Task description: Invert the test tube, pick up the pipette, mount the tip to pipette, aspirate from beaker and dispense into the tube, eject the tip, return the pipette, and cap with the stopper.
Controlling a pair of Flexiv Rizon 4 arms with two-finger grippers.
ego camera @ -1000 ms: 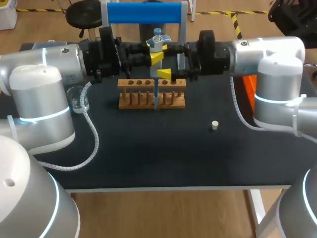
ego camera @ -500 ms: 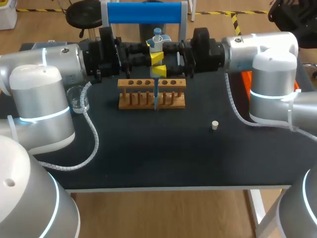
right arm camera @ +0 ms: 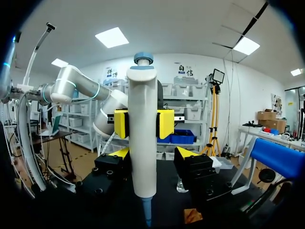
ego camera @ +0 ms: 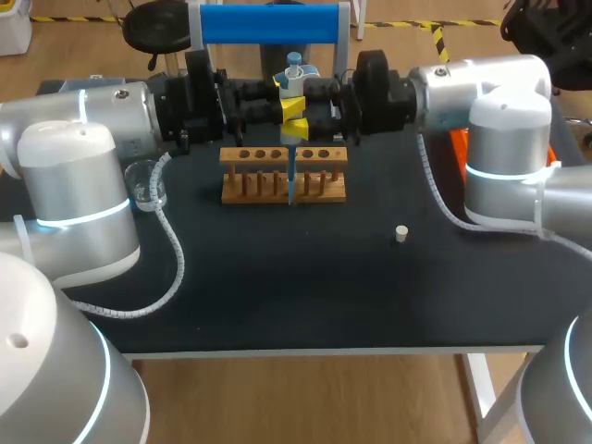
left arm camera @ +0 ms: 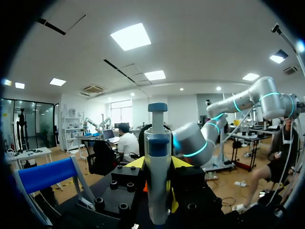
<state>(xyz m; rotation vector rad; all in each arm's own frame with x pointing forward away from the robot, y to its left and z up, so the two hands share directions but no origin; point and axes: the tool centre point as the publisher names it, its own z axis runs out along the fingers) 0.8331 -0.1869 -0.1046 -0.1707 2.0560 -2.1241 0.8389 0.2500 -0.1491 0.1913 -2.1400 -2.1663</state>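
The dark worktop [ego camera: 277, 287] carries a wooden rack [ego camera: 283, 176] near its far middle, with a row of round holes along the top bar. From above I cannot tell whether any hole holds a tube. To the left of the rack, just beside my left arm, a clear glass beaker [ego camera: 146, 183] stands upright; what it contains cannot be made out. A small pale stopper [ego camera: 400, 233] sits alone on the bare surface to the right of the rack, well apart from it.

Above the rack the white pipette [ego camera: 293, 79] hangs upright with its blue plunger on top. Its blue tip [ego camera: 290, 180] points down in line with the rack's middle.

The left pincer [ego camera: 292, 106] comes in from the left and is clamped on the pipette's body. In the left wrist view its yellow ends press the barrel from both sides.

The right pincer [ego camera: 298, 129] comes in from the right, just beneath the left one. In the right wrist view its fingers stand apart with the pipette's lower body between them. A gap shows on one side, so it grips nothing. Higher up the barrel, the left pincer's yellow pads [right arm camera: 165, 123] flank the pipette.
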